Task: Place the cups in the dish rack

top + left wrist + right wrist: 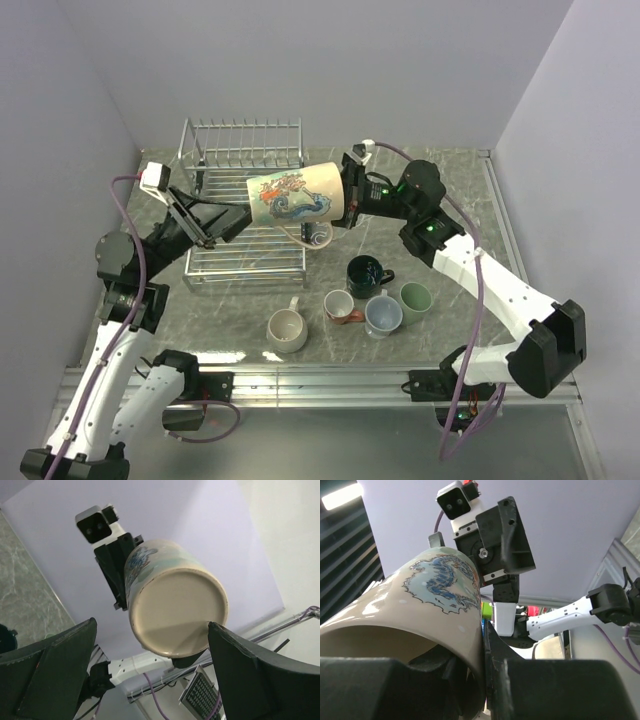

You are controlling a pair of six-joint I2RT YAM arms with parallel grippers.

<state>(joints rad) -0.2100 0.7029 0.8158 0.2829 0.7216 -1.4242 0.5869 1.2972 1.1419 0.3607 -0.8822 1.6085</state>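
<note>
A tall tan cup (295, 193) with a blue and red print hangs on its side above the dish rack (243, 150). My right gripper (346, 195) is shut on its rim, one finger inside the mouth and one outside (482, 645). My left gripper (152, 625) stands wide open at the cup's flat base (175, 610), a finger on either side; whether they touch it I cannot tell. On the table in front of the rack stand the dark green cup (366, 272), the red-brown cup (339, 305), the light blue-grey cup (383, 315), the pale green cup (415, 298) and the wide cream cup (287, 330).
The rack sits at the back left, its raised row of tines at the far side. Only the left gripper reaches above its front half. A metal rail (320, 380) runs along the near table edge.
</note>
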